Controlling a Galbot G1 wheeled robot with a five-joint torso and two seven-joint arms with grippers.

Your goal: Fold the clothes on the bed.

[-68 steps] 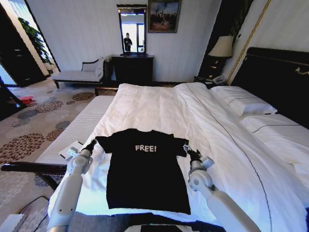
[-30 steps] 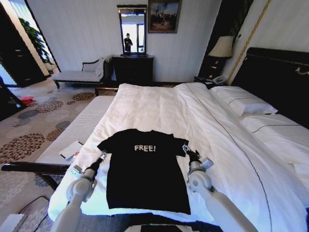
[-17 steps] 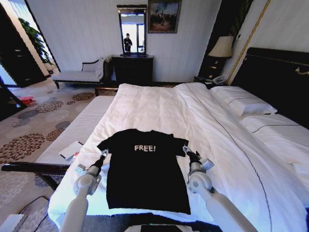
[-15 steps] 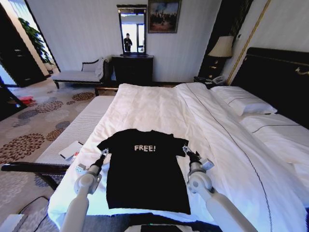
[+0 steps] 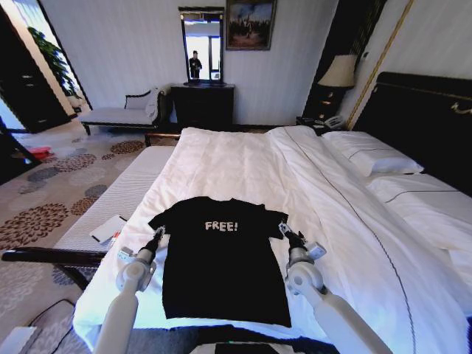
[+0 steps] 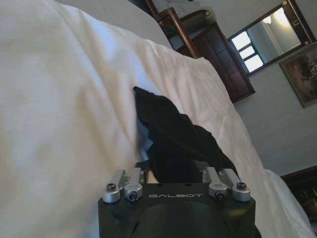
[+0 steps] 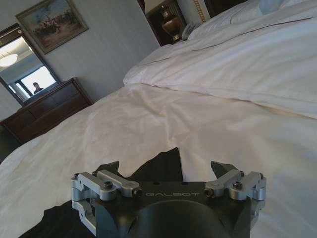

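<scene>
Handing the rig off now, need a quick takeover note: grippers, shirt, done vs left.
Left gripper: at the T-shirt's left sleeve, down at the duvet; half open; whether it's moving can't be told.
Right gripper: open, fingers spread either side of the right sleeve edge, nothing gripped.
T-shirt: flat on the bed, near the foot edge, "FREE!" lettering facing up, both sleeves spread out.
Done: shirt laid out, both arms positioned at the sleeves.
Left: all folding; no fold is made yet.
</scene>
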